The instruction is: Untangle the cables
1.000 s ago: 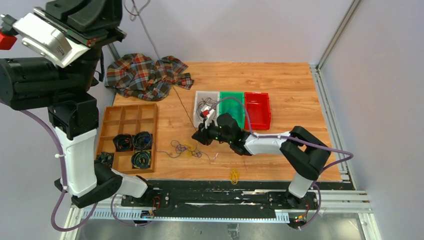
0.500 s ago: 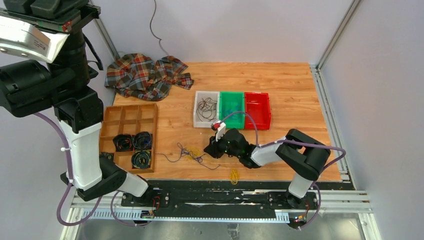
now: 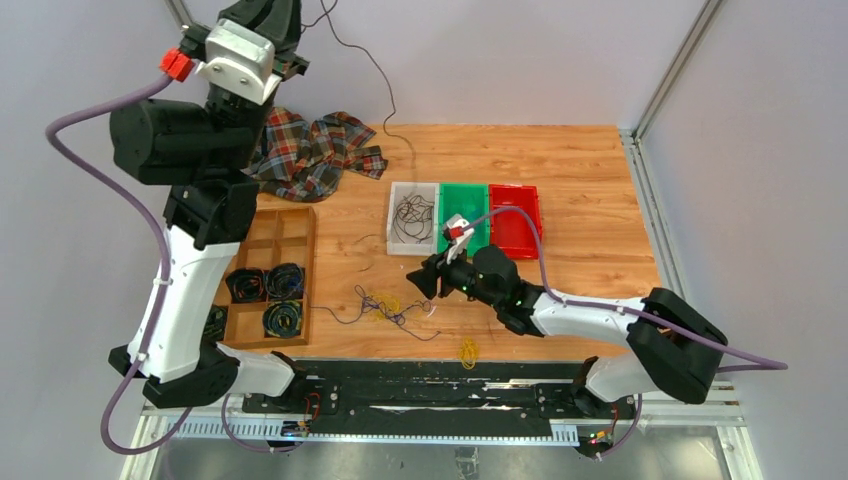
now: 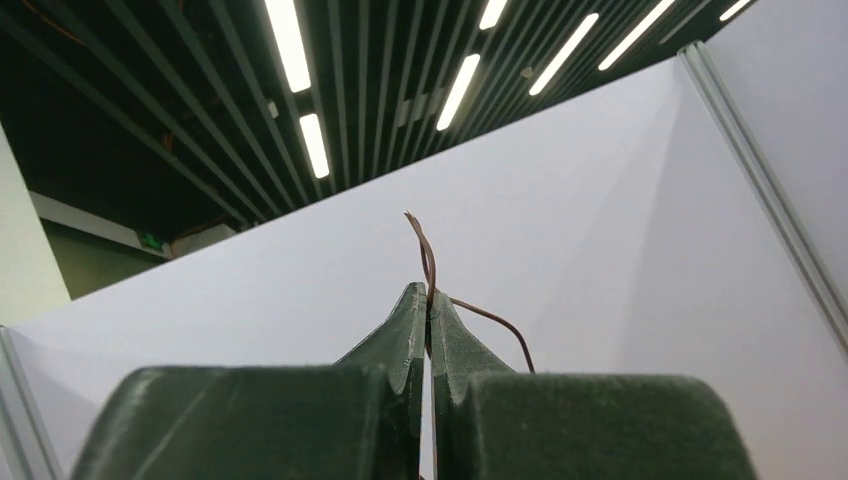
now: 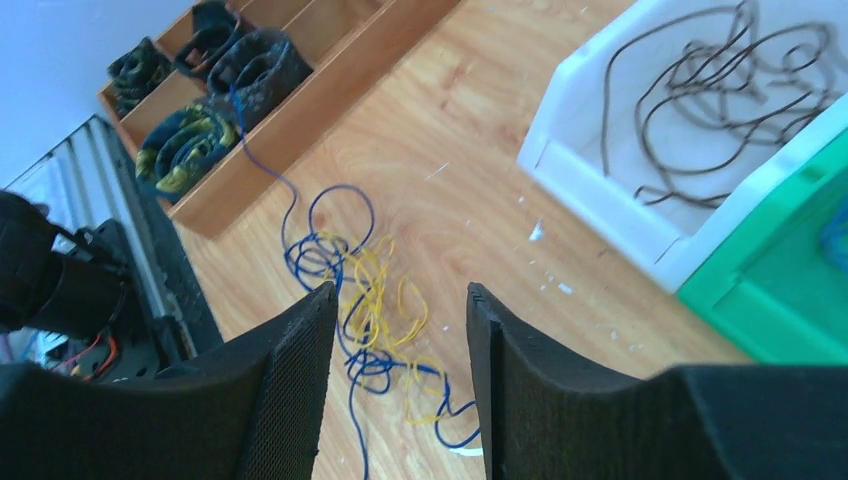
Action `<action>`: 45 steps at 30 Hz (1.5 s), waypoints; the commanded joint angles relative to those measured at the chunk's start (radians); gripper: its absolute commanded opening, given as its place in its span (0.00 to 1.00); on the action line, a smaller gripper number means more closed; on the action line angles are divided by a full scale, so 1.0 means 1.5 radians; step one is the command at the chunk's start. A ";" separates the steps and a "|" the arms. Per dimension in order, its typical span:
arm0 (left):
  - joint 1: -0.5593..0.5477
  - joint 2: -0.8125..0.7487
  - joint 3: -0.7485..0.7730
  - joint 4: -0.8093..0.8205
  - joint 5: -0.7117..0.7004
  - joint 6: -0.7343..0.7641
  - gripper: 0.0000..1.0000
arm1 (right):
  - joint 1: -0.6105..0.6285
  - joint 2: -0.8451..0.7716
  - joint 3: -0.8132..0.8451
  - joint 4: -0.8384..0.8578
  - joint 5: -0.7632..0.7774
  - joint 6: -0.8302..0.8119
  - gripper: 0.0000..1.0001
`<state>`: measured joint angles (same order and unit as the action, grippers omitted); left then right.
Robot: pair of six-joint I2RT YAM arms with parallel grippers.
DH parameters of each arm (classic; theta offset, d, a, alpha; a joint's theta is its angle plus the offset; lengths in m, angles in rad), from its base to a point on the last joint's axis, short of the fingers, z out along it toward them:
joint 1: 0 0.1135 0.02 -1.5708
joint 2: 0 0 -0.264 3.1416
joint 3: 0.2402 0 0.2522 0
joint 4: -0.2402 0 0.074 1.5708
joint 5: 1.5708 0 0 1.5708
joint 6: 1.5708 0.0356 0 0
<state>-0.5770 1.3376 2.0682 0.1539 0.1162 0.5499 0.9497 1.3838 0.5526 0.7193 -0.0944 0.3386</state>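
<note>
A tangle of blue and yellow cables [image 3: 385, 305] lies on the wooden table, with one blue strand trailing left toward the organiser. My right gripper [image 3: 425, 281] hovers just right of it, open; in the right wrist view the tangle [image 5: 375, 320] shows on the table beyond the empty gap of the gripper [image 5: 400, 290]. My left gripper [image 4: 428, 295] is raised high at the back left, shut on a thin brown cable [image 4: 430, 250]. That cable [image 3: 389, 130] hangs in a long line down to the table. More dark cables [image 3: 412, 215] lie in the white bin [image 3: 396, 245].
A wooden organiser tray [image 3: 300, 280] with black coiled bundles stands at the left. A plaid cloth [image 3: 310, 150] lies at the back left. Green [image 3: 463, 215] and red [image 3: 515, 220] bins adjoin the white one. A small yellow cable [image 3: 467, 350] lies near the front edge.
The left arm has swung down and to the right, drawing the dark cable away from the pile. The right gripper has opened and now hovers over the blue and yellow tangle.
</note>
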 commanded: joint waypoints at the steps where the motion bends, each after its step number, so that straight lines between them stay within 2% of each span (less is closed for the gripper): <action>1: -0.004 -0.016 -0.029 0.006 -0.011 -0.015 0.01 | 0.007 -0.009 0.096 -0.082 0.081 -0.055 0.51; 5: -0.004 -0.011 -0.054 0.003 -0.021 -0.021 0.01 | 0.004 0.010 0.180 -0.117 0.132 -0.090 0.48; 10: -0.004 0.004 -0.075 0.001 -0.025 -0.025 0.01 | -0.017 0.007 0.197 -0.124 0.148 -0.110 0.47; 20: -0.004 0.055 -0.078 0.003 -0.054 -0.026 0.01 | -0.047 -0.046 0.111 -0.141 0.172 -0.091 0.53; 31: -0.004 0.095 -0.074 0.006 -0.083 0.018 0.01 | -0.053 -0.094 0.059 -0.172 0.220 -0.083 0.53; 40: -0.004 0.114 -0.140 0.039 -0.089 0.088 0.01 | -0.061 -0.159 0.009 -0.202 0.265 -0.083 0.53; 45: -0.004 0.126 -0.146 0.041 -0.088 0.082 0.01 | -0.071 -0.188 -0.018 -0.210 0.277 -0.080 0.53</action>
<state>-0.5774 1.5143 1.8500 0.1703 -0.0051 0.6525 0.8673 1.1423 0.5594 0.4221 0.2737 0.2115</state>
